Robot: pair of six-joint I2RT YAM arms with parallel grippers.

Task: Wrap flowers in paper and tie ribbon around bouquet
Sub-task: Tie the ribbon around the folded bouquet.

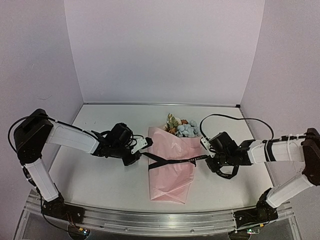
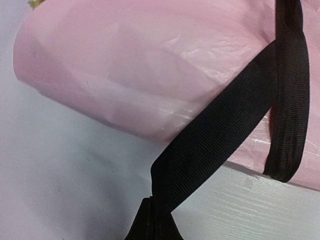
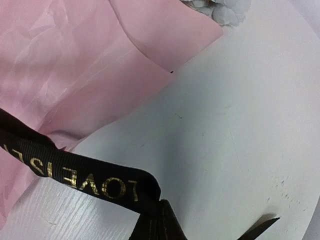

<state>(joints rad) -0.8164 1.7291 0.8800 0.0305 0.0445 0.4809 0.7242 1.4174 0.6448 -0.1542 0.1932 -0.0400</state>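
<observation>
flowers (image 1: 182,128) part-hidden in paper (image 1: 169,177), ribbon (image 1: 175,162) ends pinched

Soft, even light fills the top view, giving the walls (image 1: 165,50) and bench (image 1: 100,180) a faint violet cast; shadows under the arms are weak and diffuse. The rail (image 1: 150,219) bows with lens distortion. Up close, the ribbon (image 2: 225,135) weave is crisp, while the paper (image 2: 125,75) shows pale sheen patches. In the right wrist view its gold lettering reads sharp and the flowers (image 3: 225,10) are blurred at the top edge.
</observation>
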